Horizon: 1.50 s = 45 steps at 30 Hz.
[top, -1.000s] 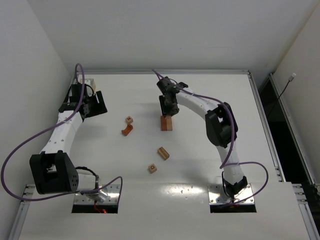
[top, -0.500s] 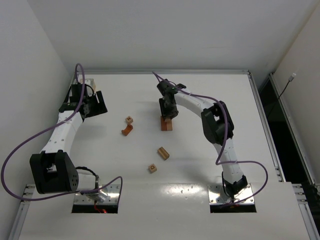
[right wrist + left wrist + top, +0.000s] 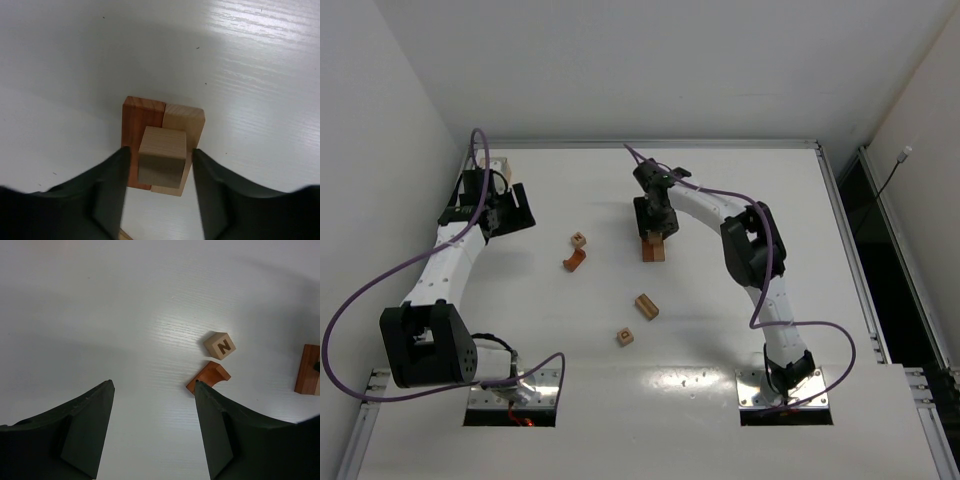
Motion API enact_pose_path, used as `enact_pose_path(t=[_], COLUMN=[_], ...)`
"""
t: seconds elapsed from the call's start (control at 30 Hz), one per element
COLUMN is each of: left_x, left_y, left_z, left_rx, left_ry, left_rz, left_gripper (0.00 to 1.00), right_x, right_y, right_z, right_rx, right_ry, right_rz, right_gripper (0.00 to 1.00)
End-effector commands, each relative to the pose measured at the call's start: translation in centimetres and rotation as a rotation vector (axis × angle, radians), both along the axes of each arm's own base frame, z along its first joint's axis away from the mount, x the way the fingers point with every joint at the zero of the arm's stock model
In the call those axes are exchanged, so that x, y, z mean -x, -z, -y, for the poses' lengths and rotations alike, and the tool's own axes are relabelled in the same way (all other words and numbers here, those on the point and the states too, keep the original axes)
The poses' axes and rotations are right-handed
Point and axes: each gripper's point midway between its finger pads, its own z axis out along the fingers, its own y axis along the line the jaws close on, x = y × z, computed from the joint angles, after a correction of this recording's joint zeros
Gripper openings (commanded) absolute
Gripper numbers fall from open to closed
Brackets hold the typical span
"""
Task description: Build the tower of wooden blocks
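A reddish-brown bar and a tan bar lie side by side as a base (image 3: 145, 112) at the table's middle back (image 3: 653, 248). A plain tan cube (image 3: 162, 152) sits on top of them. My right gripper (image 3: 160, 150) (image 3: 656, 222) is open and straddles that cube, with a thin gap on each side. My left gripper (image 3: 153, 382) (image 3: 510, 212) is open and empty over bare table at the far left. A tan cube marked N (image 3: 220, 345) (image 3: 579, 239) and the reddish-brown arch piece (image 3: 209, 377) (image 3: 574, 261) lie between the arms.
A tan short block (image 3: 646, 306) and a small marked cube (image 3: 625, 337) lie loose nearer the arm bases. A pale box (image 3: 500, 165) stands in the back left corner behind the left arm. Walls close in the table on the left and back.
My right gripper has come down closer over the bars with the cube, and its elbow has swung left. The left arm and the loose blocks have not moved.
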Motion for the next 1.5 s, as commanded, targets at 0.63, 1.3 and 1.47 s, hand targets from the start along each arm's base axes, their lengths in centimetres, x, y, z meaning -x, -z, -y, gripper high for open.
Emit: enact_pose_path(t=[0.63, 1.3, 1.47], left_x=[1.5, 2.3, 2.0], left_y=[-2.1, -3.9, -3.0], left_z=[-0.5, -1.8, -1.9], left_rx=[-0.004, -0.045, -0.030], left_ry=[-0.016, 0.067, 0.078], left_rz=[0.094, 0.114, 0.080], left_gripper=[0.62, 1.00, 1.00], right_x=[5.9, 27.5, 27.3], right_y=[-16.4, -7.8, -7.3], right_z=[-3.2, -4.9, -6.1], right_rx=[-0.079, -0.273, -0.256], right_ry=[-0.291, -1.708, -1.827], right_rz=[0.424, 0.471, 0.456], right_gripper=[0.89, 0.78, 0.71])
